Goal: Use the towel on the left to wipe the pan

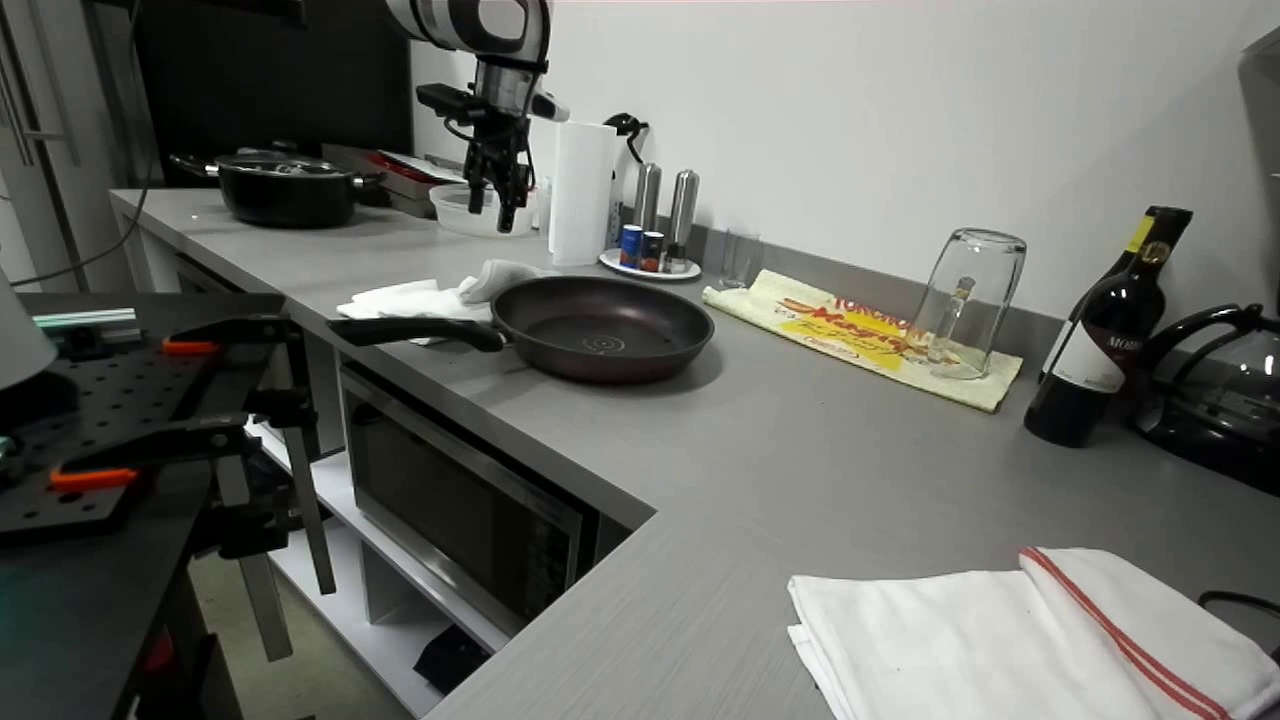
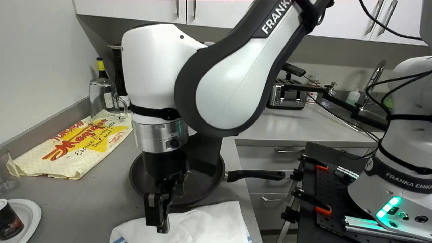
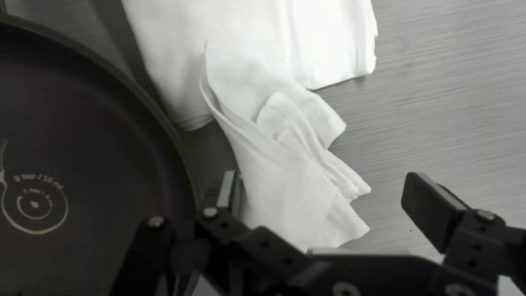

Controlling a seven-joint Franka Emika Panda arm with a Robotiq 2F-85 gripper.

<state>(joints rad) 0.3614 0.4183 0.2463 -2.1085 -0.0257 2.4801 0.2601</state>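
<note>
- White towel [image 2: 209, 224]: lies on the desk [image 2: 81, 202], at the bottom centre of the frame in an exterior view. Blue stripes mark its edge. In the wrist view, a flat folded section occupies the upper centre and a crumpled section extends down through the centre.
- Pan [image 1: 600, 325]: sits level on the desk near the centre of the frame in an exterior view, handle [image 1: 415, 332] directed left. The white towel lies just beside it; contact between the two cannot be determined.
- Pan base: ring markings [image 3: 35, 205] are visible at the lower left of the wrist view.
- Fingers [image 3: 435, 213]: set wide apart, tips down. In the wrist view they appear at the lower centre and lower right, with folds of the white towel visible between them. In an exterior view, the fingers [image 1: 507, 215] hang above the white towel and apart from it.
- Striped towel [image 1: 1000, 640]: white with red stripes, folded on the desk at the lower right of the frame in an exterior view.
- Yellow towel [image 1: 810, 325]: lies along the wall [image 1: 800, 130] in both exterior views, with a glass mug [image 1: 985, 290] standing on it.
</note>
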